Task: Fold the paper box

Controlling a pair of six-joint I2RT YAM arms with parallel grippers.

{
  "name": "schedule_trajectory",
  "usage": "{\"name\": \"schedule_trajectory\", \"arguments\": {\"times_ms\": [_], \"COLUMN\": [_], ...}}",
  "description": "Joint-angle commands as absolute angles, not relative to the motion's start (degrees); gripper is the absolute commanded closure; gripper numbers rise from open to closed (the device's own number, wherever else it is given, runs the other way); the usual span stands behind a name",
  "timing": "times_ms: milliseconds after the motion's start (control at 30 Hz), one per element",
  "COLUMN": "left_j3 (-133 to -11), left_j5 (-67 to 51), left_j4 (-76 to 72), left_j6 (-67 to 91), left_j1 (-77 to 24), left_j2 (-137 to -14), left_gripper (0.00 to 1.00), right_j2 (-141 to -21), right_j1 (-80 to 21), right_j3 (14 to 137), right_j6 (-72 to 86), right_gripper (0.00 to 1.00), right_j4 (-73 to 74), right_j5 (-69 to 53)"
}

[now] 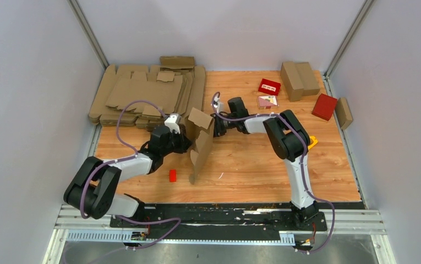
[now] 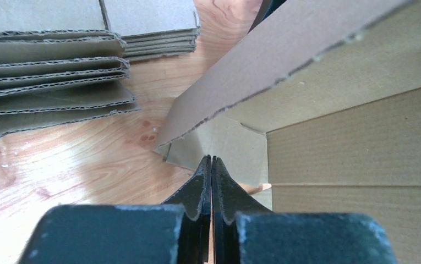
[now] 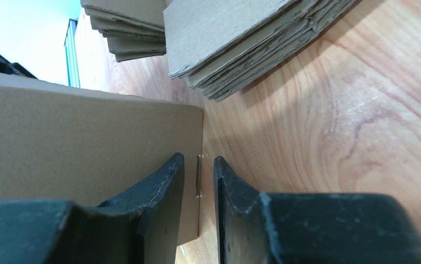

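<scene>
Paper box [image 1: 200,144]: partly folded, standing upright near the middle of the wooden table [image 1: 263,165], between the two grippers.
The left gripper [image 2: 212,159] is on the box's left side, its fingers pressed fully together, tips just beside an angled panel. The right gripper [image 3: 198,158] is on the box's far right side, its fingers slightly apart, with a panel's vertical edge showing in the gap; contact cannot be told. A stack of flat cardboard blanks [image 1: 147,93] lies at the far left. A small red piece [image 1: 172,175] lies near the box's left.
</scene>
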State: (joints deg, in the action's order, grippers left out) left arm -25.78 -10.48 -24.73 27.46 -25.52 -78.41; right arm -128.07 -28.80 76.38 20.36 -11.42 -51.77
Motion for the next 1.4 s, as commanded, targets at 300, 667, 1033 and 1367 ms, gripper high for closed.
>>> {"name": "schedule_trajectory", "arguments": {"times_ms": [300,667,1033,1367], "left_j3": [-27.1,-28.2,-31.2,-30.2], "left_j5": [-10.8,-10.1,-8.3,-4.2], "left_j4": [-31.8,-32.1,-27.1,-18.4], "left_j6": [30.0,30.6,28.1,22.7], "left_j1": [-28.9,-33.6,-35.6,-35.6], "left_j2": [-87.3,-89.8,-91.6,-77.5], "left_gripper": [1.0,1.0,1.0,1.0], "right_j2": [-127.3,-120.8,-118.6,-112.4], "right_j1": [-29.9,-30.8,-30.3,-26.0], "right_j3": [72.2,60.9,59.5,56.6], "right_j6": [17.3,19.7,21.0,23.6], "right_gripper": [0.73,0.73,0.72,0.7], "right_j4": [-14.2,-20.1,-20.6,-18.3], "right_j5": [-54.2,-51.8,-47.1,-40.9]}}
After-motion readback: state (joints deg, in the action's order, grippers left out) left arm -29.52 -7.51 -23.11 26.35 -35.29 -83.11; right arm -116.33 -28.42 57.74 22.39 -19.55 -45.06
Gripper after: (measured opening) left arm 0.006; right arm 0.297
